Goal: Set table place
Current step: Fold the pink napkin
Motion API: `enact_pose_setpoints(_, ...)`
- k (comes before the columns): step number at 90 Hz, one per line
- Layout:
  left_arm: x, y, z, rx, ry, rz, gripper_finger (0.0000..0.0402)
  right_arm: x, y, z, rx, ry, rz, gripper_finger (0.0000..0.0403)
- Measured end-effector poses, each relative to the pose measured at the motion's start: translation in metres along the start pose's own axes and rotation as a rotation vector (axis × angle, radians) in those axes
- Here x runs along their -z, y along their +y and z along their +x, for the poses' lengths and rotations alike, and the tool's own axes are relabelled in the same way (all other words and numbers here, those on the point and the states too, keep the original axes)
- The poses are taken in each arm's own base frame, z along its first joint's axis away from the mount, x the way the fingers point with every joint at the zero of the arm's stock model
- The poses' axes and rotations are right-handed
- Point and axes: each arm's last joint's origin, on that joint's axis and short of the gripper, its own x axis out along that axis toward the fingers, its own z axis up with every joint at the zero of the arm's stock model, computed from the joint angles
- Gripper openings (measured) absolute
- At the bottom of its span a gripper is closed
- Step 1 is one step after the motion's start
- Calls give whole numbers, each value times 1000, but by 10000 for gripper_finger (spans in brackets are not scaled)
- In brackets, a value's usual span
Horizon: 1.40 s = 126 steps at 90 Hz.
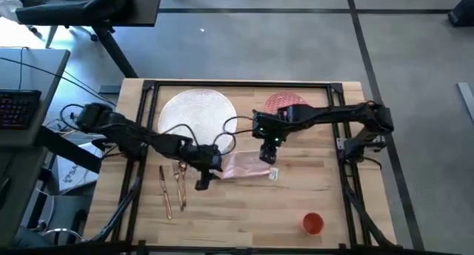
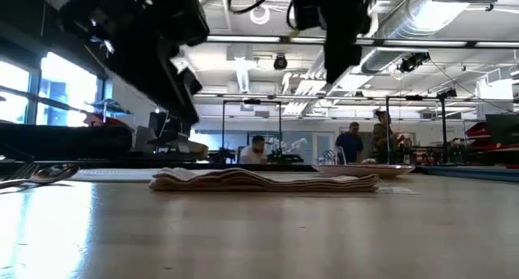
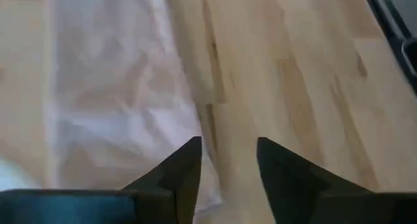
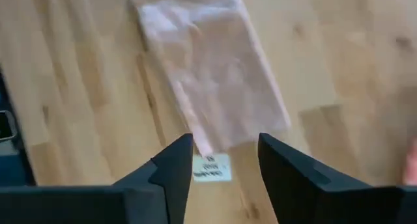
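Note:
A folded pale pink napkin point(image 1: 248, 167) lies flat on the wood table point(image 1: 244, 218), near its middle. My left gripper point(image 1: 202, 182) hovers open just off the napkin's left end point(image 3: 124, 113). My right gripper point(image 1: 268, 156) hangs open above the napkin's right end point(image 4: 215, 74), near a small white label point(image 4: 212, 167). Both are clear of the cloth in the low view. A white round placemat and a pink patterned plate point(image 1: 285, 103) lie at the far side. Gold cutlery point(image 1: 172, 187) lies at the left, and an orange cup point(image 1: 312, 223) stands near the front right.
The table's black metal frame point(image 1: 244, 83) runs along its edges. A grey desk with a keyboard point(image 1: 18, 107) stands to the left of the table. Bare wood lies along the near edge between the cutlery and the cup. People stand far off in the room point(image 2: 350, 141).

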Motion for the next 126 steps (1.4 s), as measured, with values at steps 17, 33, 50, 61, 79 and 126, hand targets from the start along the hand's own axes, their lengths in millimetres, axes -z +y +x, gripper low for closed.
enact_pose_setpoints(17, 15, 4, 17, -48, 128, -71, 176, 16, 5, -35, 90, -98, 32, 142)
enact_pose_setpoints(33, 20, -6, 25, -38, 177, -18, 173, 23, 3, -56, 177, -203, 45, 142)
enact_pose_setpoints(50, 23, -15, 29, -103, 181, -5, 142, 26, 1, -62, 197, -219, 73, 142)
enact_pose_setpoints(61, 23, -16, 25, -107, 185, -59, 94, 28, 1, -61, 199, -206, 73, 142)
enact_pose_setpoints(79, 4, -20, 9, -131, 171, -101, 10, 28, 1, -61, 200, -203, 63, 142)
enact_pose_setpoints(126, -73, 12, -105, -317, -131, -370, 0, 24, 7, -61, 95, -209, -116, 142)
